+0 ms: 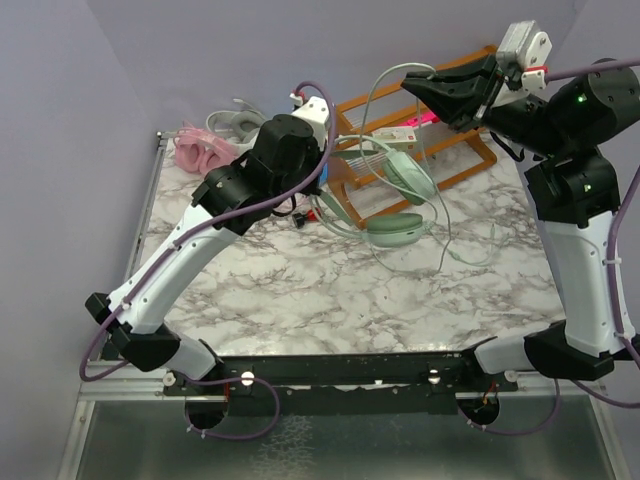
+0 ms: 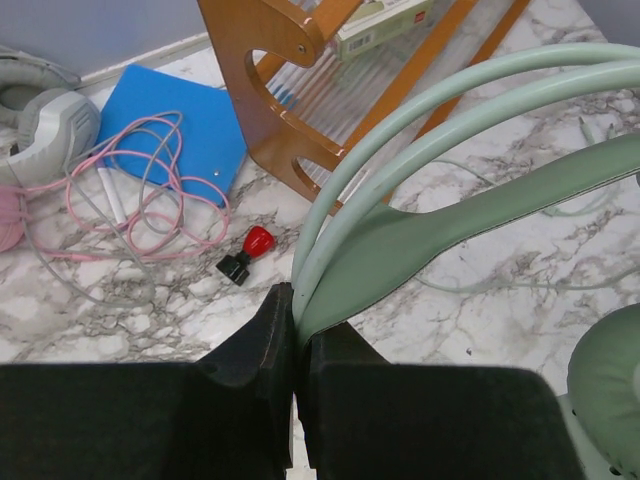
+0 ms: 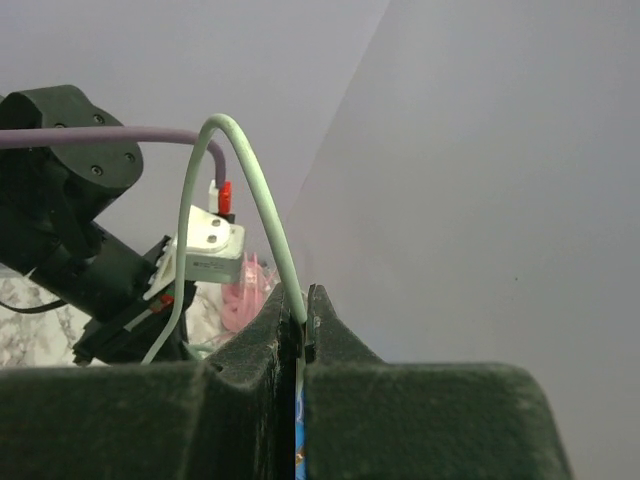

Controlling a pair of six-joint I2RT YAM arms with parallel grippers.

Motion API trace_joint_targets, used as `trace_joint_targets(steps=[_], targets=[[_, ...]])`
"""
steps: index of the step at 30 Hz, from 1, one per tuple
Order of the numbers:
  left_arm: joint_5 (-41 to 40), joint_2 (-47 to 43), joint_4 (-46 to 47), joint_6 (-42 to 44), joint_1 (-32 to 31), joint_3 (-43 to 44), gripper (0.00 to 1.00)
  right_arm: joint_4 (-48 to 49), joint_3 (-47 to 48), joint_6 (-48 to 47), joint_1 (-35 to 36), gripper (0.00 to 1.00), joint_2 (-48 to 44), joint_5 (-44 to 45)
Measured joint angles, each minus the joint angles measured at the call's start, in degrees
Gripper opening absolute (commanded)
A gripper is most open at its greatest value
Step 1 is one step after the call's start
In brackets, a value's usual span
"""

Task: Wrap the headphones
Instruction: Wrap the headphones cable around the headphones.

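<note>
The mint green headphones (image 1: 408, 180) hang over the marble table, one cup (image 1: 396, 229) nearer the front. My left gripper (image 2: 297, 325) is shut on the mint headband (image 2: 440, 225), pinching its end well above the table. Raised at the back right, my right gripper (image 1: 416, 90) is shut on the mint cable (image 3: 256, 190), which arcs up out of the jaws and loops down to the headset. The pink headphones (image 1: 198, 150) and the silver-grey headphones (image 1: 236, 122) sit at the back left, their cables (image 2: 150, 190) tangled together.
A wooden rack (image 1: 440, 160) stands at the back behind the mint headset. A blue pad (image 2: 185, 125) lies beside it. A small red-and-black object (image 2: 248, 252) rests on the marble near my left fingers. Grey walls close in the back and left.
</note>
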Motion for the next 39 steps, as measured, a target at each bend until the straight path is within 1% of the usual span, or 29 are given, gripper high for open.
trace_joint_targets(steps=[7,12,18,26,31,39], targets=[[6.6,-2.4,1.9,3.7,-1.1,-4.1,0.0,-1.9,4.9,-1.7,0.0,0.01,3.0,1.1],[10.6,-5.4,5.4,5.2,-1.8,-9.0,0.0,-3.4,3.7,-2.9,0.0,0.01,3.8,2.3],[12.8,-10.5,9.4,4.6,-1.9,-10.8,0.0,-3.5,-2.1,-3.6,0.0,0.01,3.3,5.0],[12.4,-17.2,15.8,1.5,-1.9,-14.1,0.0,-1.8,-12.4,-3.2,0.0,0.01,0.8,11.5],[10.7,-19.7,17.5,-0.3,-1.9,-16.2,0.0,1.6,-19.8,-1.5,0.0,0.01,-1.8,15.4],[5.3,-23.6,19.4,-4.7,-1.9,-19.2,0.0,8.9,-32.5,3.0,0.0,0.01,-5.7,16.2]])
